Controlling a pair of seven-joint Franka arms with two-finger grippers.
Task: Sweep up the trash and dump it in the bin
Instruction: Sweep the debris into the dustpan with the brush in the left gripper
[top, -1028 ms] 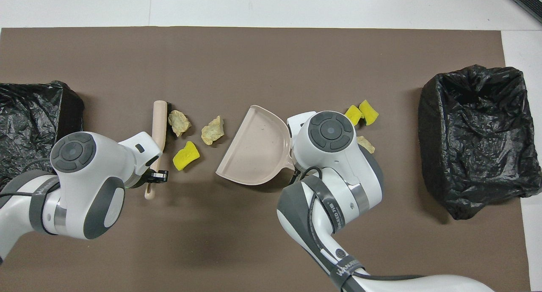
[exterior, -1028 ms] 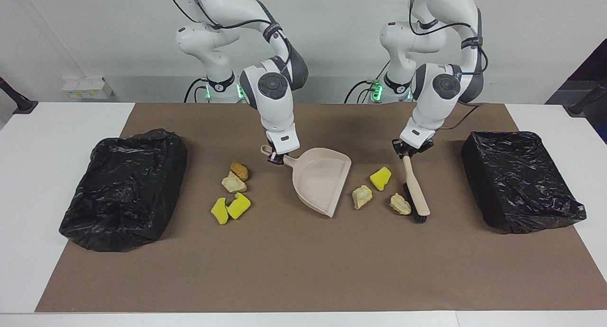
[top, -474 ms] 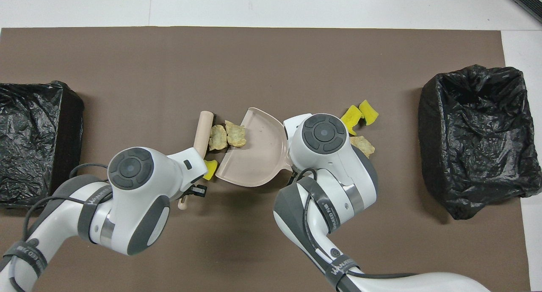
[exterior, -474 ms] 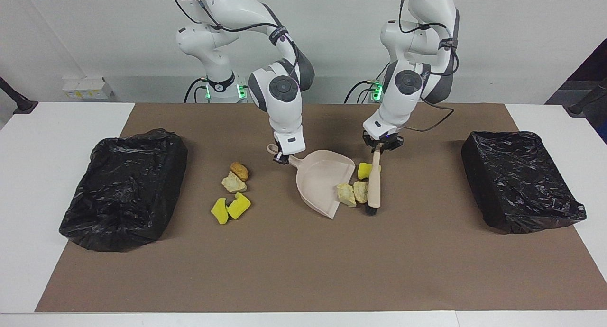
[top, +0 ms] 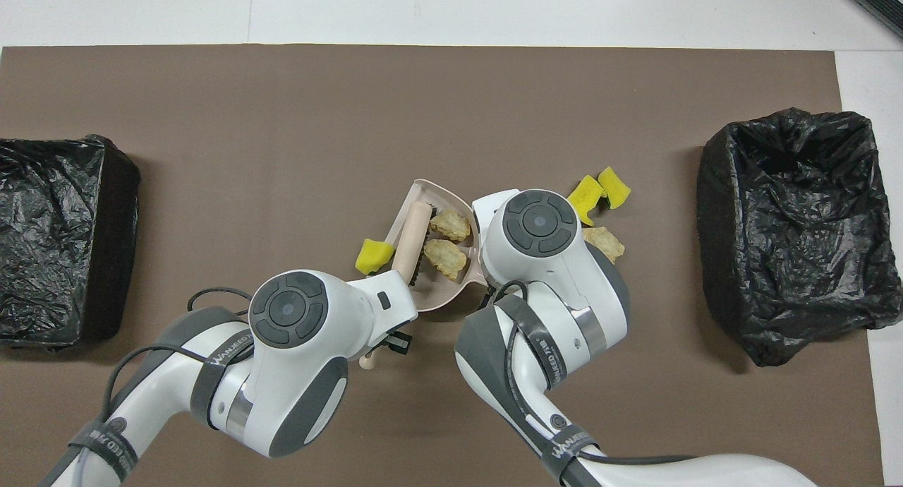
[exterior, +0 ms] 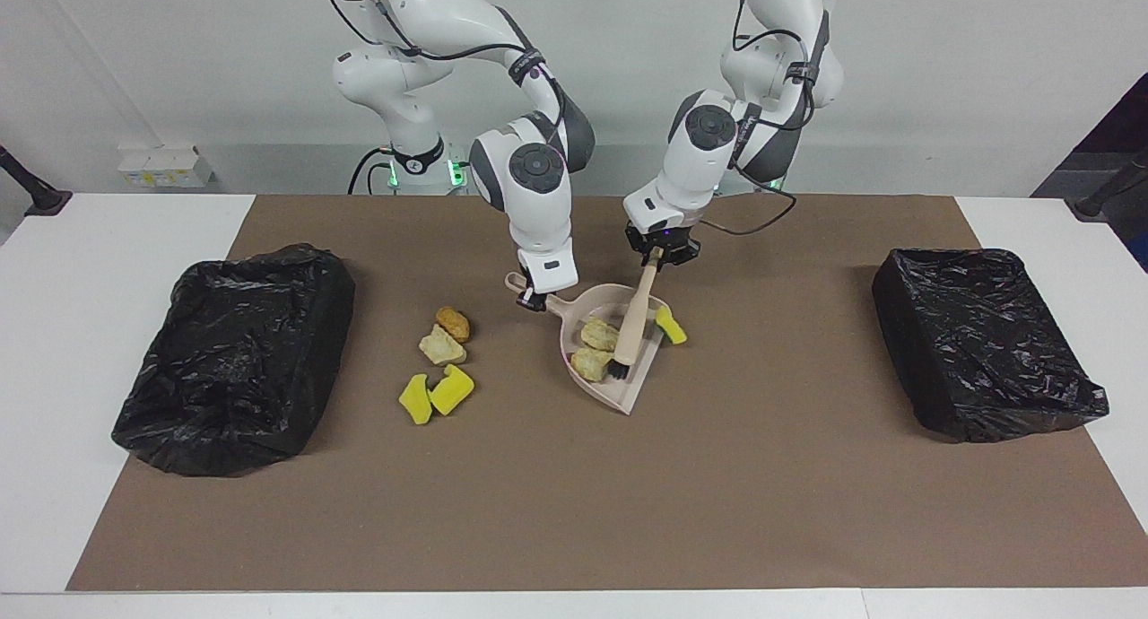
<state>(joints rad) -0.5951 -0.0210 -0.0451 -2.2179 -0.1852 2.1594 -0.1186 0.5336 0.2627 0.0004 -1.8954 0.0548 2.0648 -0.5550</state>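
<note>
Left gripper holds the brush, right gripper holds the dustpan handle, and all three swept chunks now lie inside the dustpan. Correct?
Not quite. Only two beige chunks lie inside the dustpan; the yellow chunk sits at its rim beside the brush, as the facing view shows. The left gripper and right gripper hold what you say.

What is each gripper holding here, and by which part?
The left gripper holds the brush by the upper end of its handle. The right gripper holds the dustpan by its handle.
</note>
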